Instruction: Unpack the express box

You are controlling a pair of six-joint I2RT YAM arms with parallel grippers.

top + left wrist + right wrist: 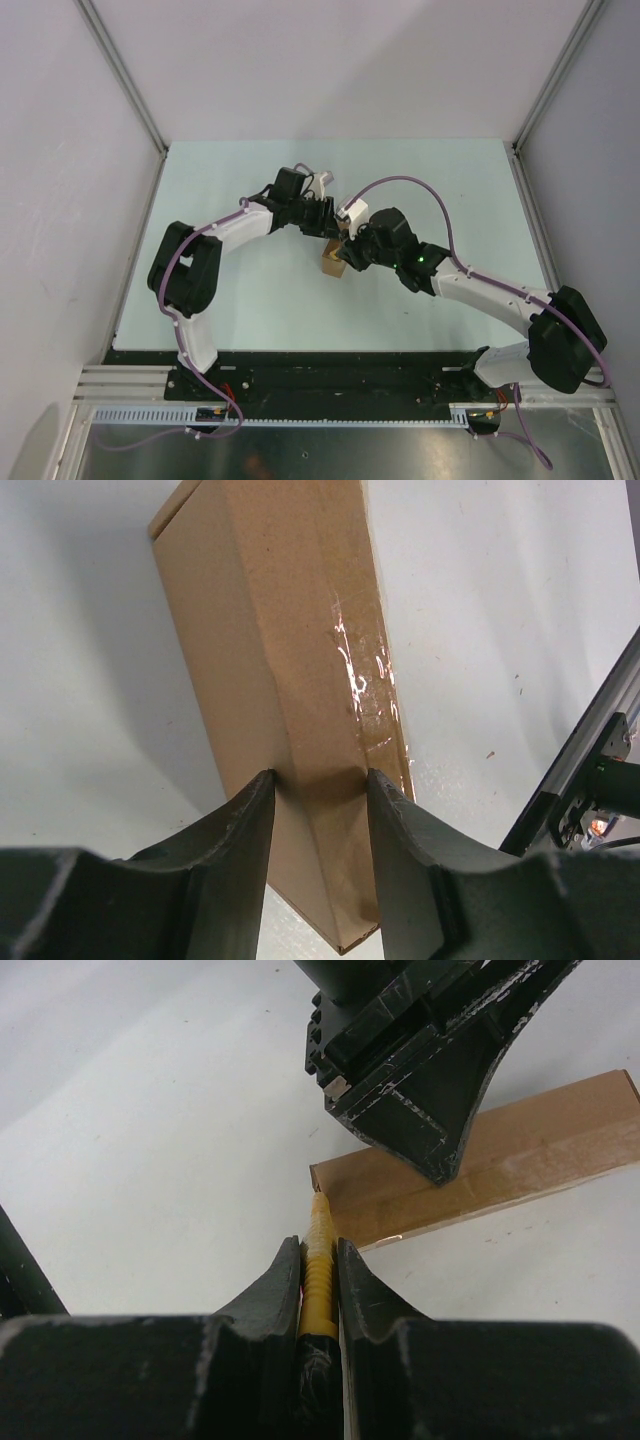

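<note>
Left gripper point(318, 780): partly closed and clamped on the box from above, one finger pressed to each side of its thin body.
Box point(290, 660): near the middle of the tabletop point(230, 300), between the two grippers. It seems to stand on a long narrow edge with its underside against the tabletop. It is plain brown card with every flap shut.
Tape point(362, 685): a clear, shiny strip runs along the box's upper seam. It looks whole, and no slit shows in either wrist view.
Right gripper point(319, 1250): closed tight on the knife, pinching the yellow handle between its fingers and aiming it at the near end of the box.
Knife point(318, 1280): its tip is just beside the box's end corner, touching or nearly so. I cannot tell whether a blade is out.
Done: the box is steadied in a firm hold, and the knife is in grip at the box.
Left: slit the tape, fold the flaps out and lift out the contents, none of which can be seen.
Stage: early, by my judgement. The setup is finished but the opening has not visibly begun.
</note>
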